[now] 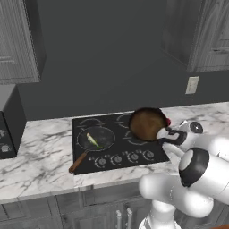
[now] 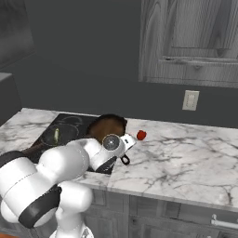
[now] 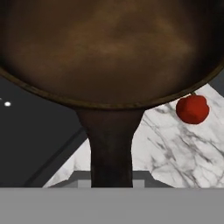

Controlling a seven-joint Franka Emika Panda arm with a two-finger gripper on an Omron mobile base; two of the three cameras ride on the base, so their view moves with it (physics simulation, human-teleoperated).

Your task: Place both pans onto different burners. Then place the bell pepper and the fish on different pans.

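- Round brown-inside frying pan [image 1: 146,124] tilted over black glass cooktop [image 1: 85,123], dark handle pointing toward the arm.
- Two-finger gripper [image 1: 166,136] clenched around that handle.
- Small red bell pepper [image 2: 141,135] on marble counter [image 2: 186,153].

Counting two pans: the black pan [image 1: 96,138] is sitting toward the cooktop's [image 1: 112,166] left edge, the brown pan [image 1: 146,124] is tilting over its right edge. One fish [image 1: 93,141] is lying in the black one. One bell pepper [image 2: 141,135] is resting on the counter [image 2: 186,153], beside the cooktop's right edge. Four burners and four knobs [image 1: 118,159] are showing.
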